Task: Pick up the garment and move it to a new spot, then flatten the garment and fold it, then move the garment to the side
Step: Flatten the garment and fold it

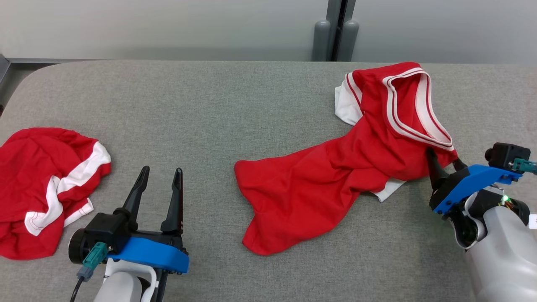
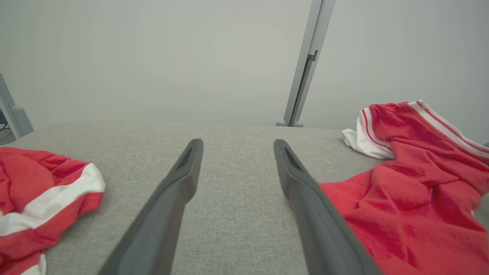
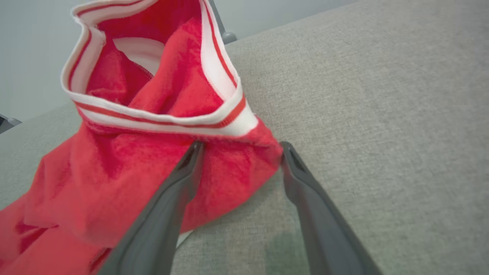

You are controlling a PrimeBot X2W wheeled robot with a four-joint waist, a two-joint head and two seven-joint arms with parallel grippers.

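Right gripper [image 3: 241,147], fingers spread wide, straddles a red fold of the garment [image 1: 319,176] just under its white striped band [image 3: 164,122], not clamped. Left gripper [image 1: 162,170] hangs open over the grey table [image 1: 251,105]. The crumpled garment lies right of centre. It looks soft, light and floppy, probably best pinched at the firmer band.

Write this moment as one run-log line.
garment: crumpled, not held | left gripper: open, over table | right gripper: open, at its corner
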